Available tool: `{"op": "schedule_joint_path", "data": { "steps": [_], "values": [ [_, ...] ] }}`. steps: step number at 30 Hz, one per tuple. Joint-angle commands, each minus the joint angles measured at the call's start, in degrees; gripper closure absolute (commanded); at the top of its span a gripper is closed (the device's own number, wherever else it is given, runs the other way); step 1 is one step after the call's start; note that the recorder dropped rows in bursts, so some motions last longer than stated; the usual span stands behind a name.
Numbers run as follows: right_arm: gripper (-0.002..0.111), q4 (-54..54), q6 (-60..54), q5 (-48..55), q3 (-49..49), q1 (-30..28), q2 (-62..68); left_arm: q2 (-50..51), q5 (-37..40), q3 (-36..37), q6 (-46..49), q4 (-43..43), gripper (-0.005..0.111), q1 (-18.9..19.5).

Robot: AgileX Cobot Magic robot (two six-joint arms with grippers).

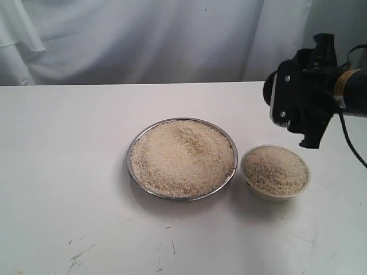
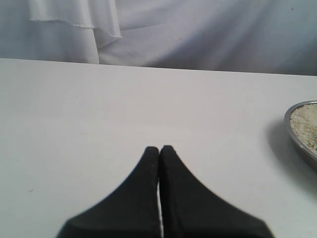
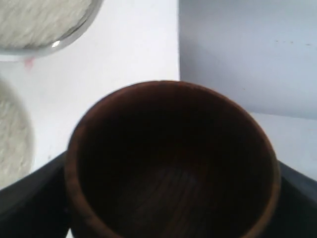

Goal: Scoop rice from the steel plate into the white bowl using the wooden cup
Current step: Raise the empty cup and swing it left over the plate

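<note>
The steel plate (image 1: 128,163) lies mid-table, heaped with rice (image 1: 182,158). Just to its right stands the white bowl (image 1: 275,196), filled with rice (image 1: 275,169). My right gripper (image 1: 301,112) hangs in the air above and behind the bowl, shut on the wooden cup (image 1: 268,91), which lies tipped on its side. In the right wrist view the cup (image 3: 171,163) is dark inside and holds no rice, with a finger (image 3: 29,198) on each side, the plate's rim (image 3: 74,35) and the bowl's rice (image 3: 12,144) beyond. My left gripper (image 2: 159,148) is shut on nothing above bare table.
White cloth (image 1: 143,40) hangs behind the table's far edge. The left wrist view catches only the plate's rim (image 2: 297,139) at one side. Faint scratches (image 1: 77,255) mark the tabletop near the front left.
</note>
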Motion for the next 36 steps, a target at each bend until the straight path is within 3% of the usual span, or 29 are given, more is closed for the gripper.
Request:
{"op": "schedule_joint_path", "data": {
  "steps": [1, 7, 11, 14, 17, 19, 29, 36],
  "values": [
    [0.108, 12.82, 4.85, -8.26, 0.83, -0.75, -3.45, -0.24, -0.76, 0.28, -0.03, -0.09, 0.107, 0.11],
    [0.108, 14.26, 25.03, -23.57, 5.41, -1.63, -6.81, -0.24, -0.76, 0.28, -0.03, -0.09, 0.107, 0.11],
    [0.108, 13.84, 38.42, -43.74, 9.36, -7.09, -5.31, -0.24, -0.76, 0.28, -0.03, -0.09, 0.107, 0.11],
    [0.108, 1.84, 51.09, -52.92, 9.65, -10.16, -5.29, -0.24, -0.76, 0.28, -0.03, -0.09, 0.107, 0.11],
    [0.108, -23.78, 65.15, -60.98, 9.65, -10.29, -4.67, -0.24, -0.76, 0.28, -0.03, -0.09, 0.107, 0.11],
    [0.108, -29.53, 70.18, -64.57, 9.65, -10.29, -2.62, -0.24, -0.76, 0.28, -0.03, -0.09, 0.107, 0.11],
    [0.108, -36.08, 69.37, -72.07, 9.65, -9.90, 5.29, -0.24, -0.76, 0.28, -0.03, -0.09, 0.107, 0.11],
    [0.108, -39.94, 65.53, -72.07, 9.54, -3.03, 11.72, -0.24, -0.76, 0.28, -0.03, -0.09, 0.107, 0.11]
  ]
}}
